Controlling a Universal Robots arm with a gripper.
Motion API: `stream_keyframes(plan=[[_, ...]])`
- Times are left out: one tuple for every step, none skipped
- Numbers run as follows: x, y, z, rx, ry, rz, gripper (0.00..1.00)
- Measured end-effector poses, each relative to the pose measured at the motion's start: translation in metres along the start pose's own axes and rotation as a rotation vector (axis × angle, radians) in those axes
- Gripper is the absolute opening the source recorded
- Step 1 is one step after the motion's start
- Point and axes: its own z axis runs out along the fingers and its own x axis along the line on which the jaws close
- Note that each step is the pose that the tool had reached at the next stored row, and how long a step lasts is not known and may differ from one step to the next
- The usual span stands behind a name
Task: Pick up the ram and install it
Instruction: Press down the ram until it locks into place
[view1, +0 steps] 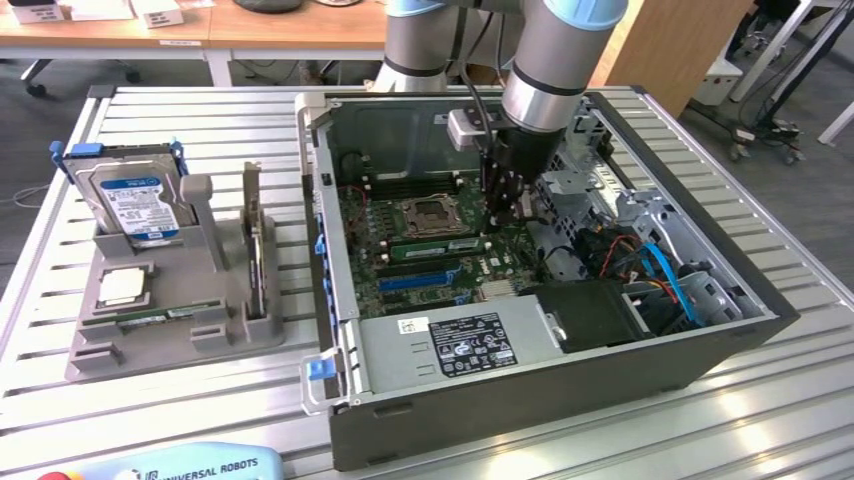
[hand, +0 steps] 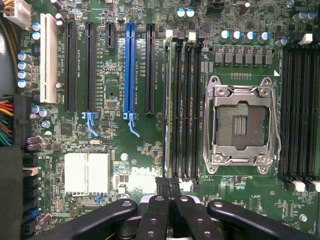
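Observation:
The ram (view1: 434, 244) is a thin green stick standing in a motherboard slot beside the CPU socket (view1: 434, 213), inside the open computer case. The wrist view looks down on its top edge, so the ram (hand: 166, 100) appears as a narrow line in the memory slot closest to the blue slot (hand: 130, 70). My gripper (view1: 507, 212) hangs inside the case over the end of the stick on the exterior view's right. In the wrist view my gripper (hand: 169, 186) is shut, its black fingertips (hand: 162, 186) together just above that end. I cannot tell whether they touch it.
A grey holder (view1: 174, 320) on the exterior view's left carries a silver-and-blue hard drive (view1: 134, 200) and upright boards. Inside the case are a labelled power supply (view1: 454, 345), blue cables (view1: 667, 280) and metal drive bays. The case walls (view1: 534, 400) ring the board.

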Motion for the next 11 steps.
stream_keyframes(plan=[[0.0000,0.0000,0.0001,0.0000,-0.0002,0.000,0.10],[0.0000,0.0000,0.0001,0.0001,-0.0002,0.000,0.10],[0.0000,0.0000,0.0001,0.0000,-0.0003,0.000,0.10],[0.0000,0.0000,0.0001,0.0000,-0.0002,0.000,0.10],[-0.0001,0.0000,0.0004,0.0001,-0.0004,0.000,0.10],[-0.0001,-0.0001,0.0011,0.0002,-0.0008,0.000,0.10],[-0.0001,-0.0001,0.0018,0.0001,-0.0005,0.000,0.10],[0.0000,-0.0001,0.0026,0.0000,-0.0003,0.000,0.10],[-0.0001,-0.0001,0.0033,0.0001,-0.0004,0.000,0.10],[0.0000,-0.0001,0.0036,0.0000,-0.0002,0.000,0.10],[0.0000,-0.0001,0.0036,0.0000,0.0000,0.000,0.10]])
